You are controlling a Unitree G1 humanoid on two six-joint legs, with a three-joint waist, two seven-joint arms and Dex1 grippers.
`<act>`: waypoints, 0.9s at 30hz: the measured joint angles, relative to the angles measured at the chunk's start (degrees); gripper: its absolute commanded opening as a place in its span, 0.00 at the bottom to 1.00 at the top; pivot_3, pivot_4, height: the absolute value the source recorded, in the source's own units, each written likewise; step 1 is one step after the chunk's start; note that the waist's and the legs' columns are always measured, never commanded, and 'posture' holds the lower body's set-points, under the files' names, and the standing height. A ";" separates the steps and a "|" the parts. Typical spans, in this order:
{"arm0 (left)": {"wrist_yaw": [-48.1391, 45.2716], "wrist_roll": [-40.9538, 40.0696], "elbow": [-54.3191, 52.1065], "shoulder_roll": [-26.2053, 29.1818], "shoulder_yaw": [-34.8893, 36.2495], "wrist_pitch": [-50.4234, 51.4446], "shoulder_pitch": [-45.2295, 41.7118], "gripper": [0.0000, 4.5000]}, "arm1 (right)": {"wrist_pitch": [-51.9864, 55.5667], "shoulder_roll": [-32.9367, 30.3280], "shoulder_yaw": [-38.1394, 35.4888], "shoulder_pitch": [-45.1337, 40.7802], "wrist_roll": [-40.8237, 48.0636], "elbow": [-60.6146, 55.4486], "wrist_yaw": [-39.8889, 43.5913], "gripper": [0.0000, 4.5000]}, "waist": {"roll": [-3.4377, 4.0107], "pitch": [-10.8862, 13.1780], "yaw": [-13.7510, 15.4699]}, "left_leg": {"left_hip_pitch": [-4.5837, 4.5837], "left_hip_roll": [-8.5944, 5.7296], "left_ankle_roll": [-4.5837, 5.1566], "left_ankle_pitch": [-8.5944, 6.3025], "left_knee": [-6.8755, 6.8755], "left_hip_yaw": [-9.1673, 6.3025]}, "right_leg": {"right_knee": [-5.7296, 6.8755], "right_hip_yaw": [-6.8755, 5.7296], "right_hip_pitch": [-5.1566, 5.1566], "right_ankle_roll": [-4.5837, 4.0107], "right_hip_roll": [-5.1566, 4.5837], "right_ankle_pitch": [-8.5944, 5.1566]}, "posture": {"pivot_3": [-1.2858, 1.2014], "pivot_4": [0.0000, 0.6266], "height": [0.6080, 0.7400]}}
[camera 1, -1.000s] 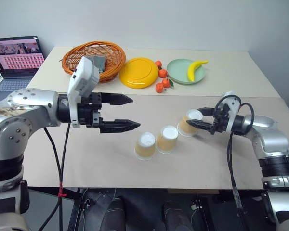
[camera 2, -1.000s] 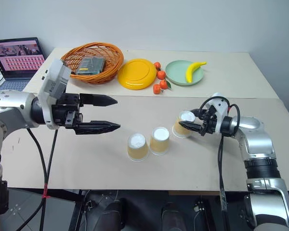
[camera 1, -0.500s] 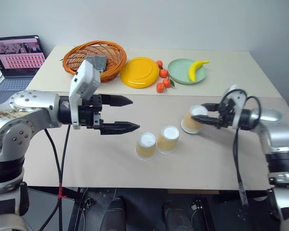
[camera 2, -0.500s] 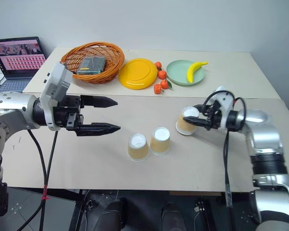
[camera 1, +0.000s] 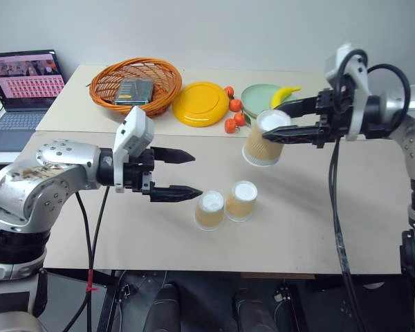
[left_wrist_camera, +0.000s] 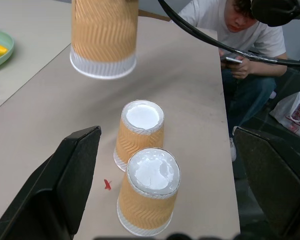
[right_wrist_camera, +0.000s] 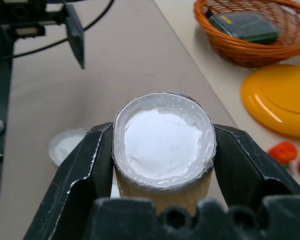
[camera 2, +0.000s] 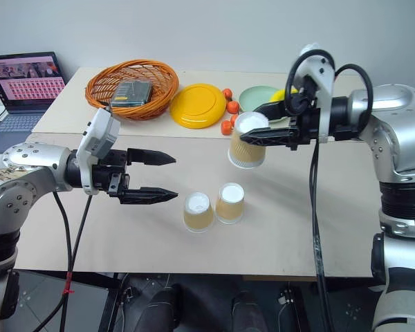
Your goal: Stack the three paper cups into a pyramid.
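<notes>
Two of the paper cups stand upside down and side by side on the tan table, one (camera 1: 209,210) on the left and one (camera 1: 241,200) on the right, touching or nearly so. The third cup (camera 1: 263,142) hangs base-up in the air, behind and above the right-hand standing cup. My right gripper (camera 1: 270,124) is shut on it near its white base, with a finger (right_wrist_camera: 85,165) on each side. My left gripper (camera 1: 197,176) is open and empty, pointing at the pair from their left, its tips a short gap from the left cup. No pyramid stands.
At the back are an orange wicker basket (camera 1: 135,86) holding a dark box, a yellow disc (camera 1: 200,104), small tangerines (camera 1: 232,117) and a green plate (camera 1: 252,93) with a banana (camera 1: 283,97). A laptop (camera 1: 24,86) stands far left. A seated person (left_wrist_camera: 235,30) is beyond the table's end.
My right gripper has lifted the third cup off the table and carried it up and leftward, toward the standing pair. My left gripper has sunk slightly, still open.
</notes>
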 measured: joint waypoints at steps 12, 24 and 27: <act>-0.09 1.21 0.33 -0.76 0.03 -1.06 2.10 1.00 | 9.02 3.32 2.03 0.15 4.08 -9.30 -4.68 0.58 | 0.00 0.00 -0.28 | 0.00 0.02 0.00 0.00 -0.02 0.00 | 0.05 0.00 -0.05 -0.01 0.01 0.00 | 0.52 0.24 0.94; -0.31 1.71 1.29 -1.26 0.01 -1.06 1.59 1.00 | 12.93 6.40 3.20 0.19 7.03 -13.64 -8.70 0.58 | 0.00 0.00 -0.30 | 0.00 0.02 0.00 0.00 -0.06 -0.01 | 0.04 0.00 -0.06 -0.02 0.01 0.00 | 0.52 0.24 0.94; -0.29 1.71 1.28 -1.35 0.01 -1.06 1.59 1.00 | 12.93 6.78 3.23 1.77 7.14 -15.32 -9.52 0.58 | -0.01 -0.01 -0.29 | 0.00 0.02 0.00 0.00 -0.05 -0.01 | 0.04 -0.01 -0.06 -0.02 0.01 -0.01 | 0.52 0.24 0.94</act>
